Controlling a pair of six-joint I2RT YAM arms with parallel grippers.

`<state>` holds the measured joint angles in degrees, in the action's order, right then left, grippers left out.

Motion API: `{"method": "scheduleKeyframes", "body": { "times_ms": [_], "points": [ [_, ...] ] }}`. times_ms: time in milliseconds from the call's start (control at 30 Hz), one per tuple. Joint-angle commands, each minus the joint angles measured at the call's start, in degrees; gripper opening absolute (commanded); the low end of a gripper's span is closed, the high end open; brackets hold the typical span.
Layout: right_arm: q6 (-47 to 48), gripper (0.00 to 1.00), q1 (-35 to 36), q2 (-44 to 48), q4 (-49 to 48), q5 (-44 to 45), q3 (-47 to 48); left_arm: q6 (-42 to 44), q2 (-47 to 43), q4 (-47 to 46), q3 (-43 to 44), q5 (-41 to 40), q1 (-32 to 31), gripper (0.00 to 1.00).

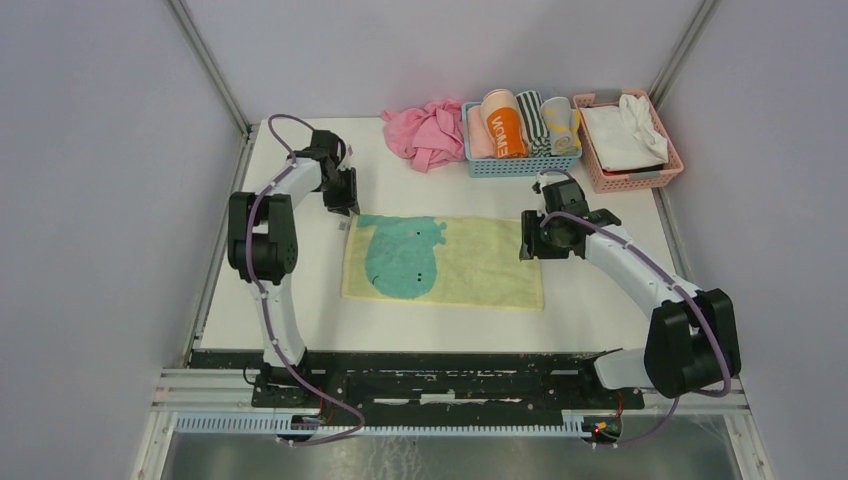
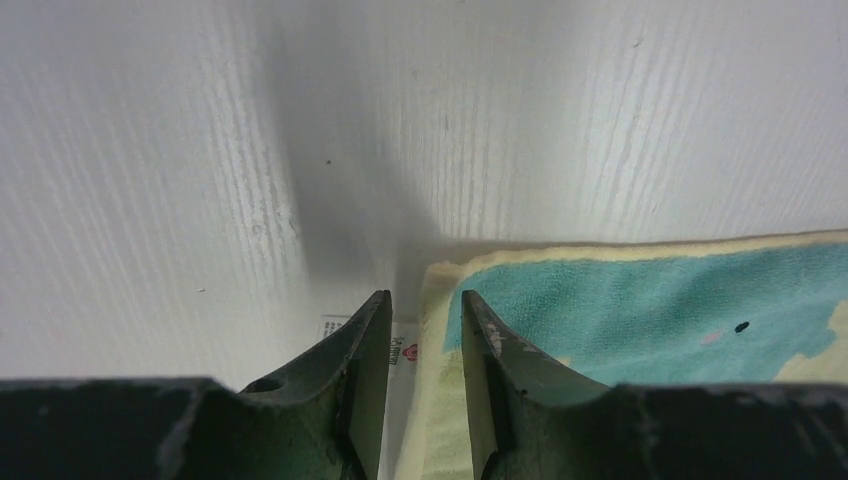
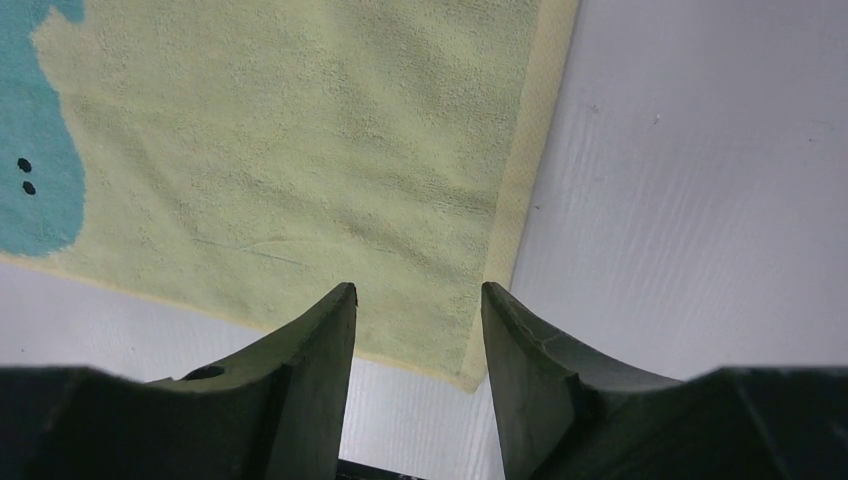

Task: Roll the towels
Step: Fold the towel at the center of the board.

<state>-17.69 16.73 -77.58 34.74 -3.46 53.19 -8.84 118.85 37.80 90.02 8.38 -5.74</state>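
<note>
- The yellow towel (image 1: 445, 262) is terry cloth, matt, with a short nubbly pile. The teal figure has the same pile, and the hem band looks flatter and tighter woven.
- The table (image 1: 600, 310) is white, with fine parallel ridges like wood grain and a faint sheen.
- The fingers of the left gripper (image 2: 425, 296) and of the right gripper (image 3: 418, 288) look like dark, hard, matt plastic, scuffed pale along the edges.
- The blue basket (image 1: 520, 167) and the pink basket (image 1: 630, 182) are lattice plastic, slightly glossy.
- The pink cloth (image 1: 430, 130) is soft, matt, crumpled fabric.
- The arm links (image 1: 283, 325) are smooth white shells with a light gloss; the joints are matt black.
- The near rail (image 1: 200, 385) looks like bare silvery metal.
</note>
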Motion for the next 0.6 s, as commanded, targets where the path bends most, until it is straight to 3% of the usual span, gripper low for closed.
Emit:
{"method": "scheduleKeyframes", "body": {
  "times_ms": [0,300,567],
  "points": [
    [0.8,0.57,-0.2,-1.2,-1.7,0.4,1.1,4.0,1.7,1.7,2.3,5.0,-0.2,0.38],
    [1.9,0.57,-0.2,-4.1,-3.0,1.4,2.7,4.2,5.0,2.0,4.1,5.8,0.2,0.33],
    [5.0,0.56,-4.6,-14.0,-4.4,0.6,9.9,4.6,6.1,2.1,4.2,8.7,1.5,0.18]
  ]
}}
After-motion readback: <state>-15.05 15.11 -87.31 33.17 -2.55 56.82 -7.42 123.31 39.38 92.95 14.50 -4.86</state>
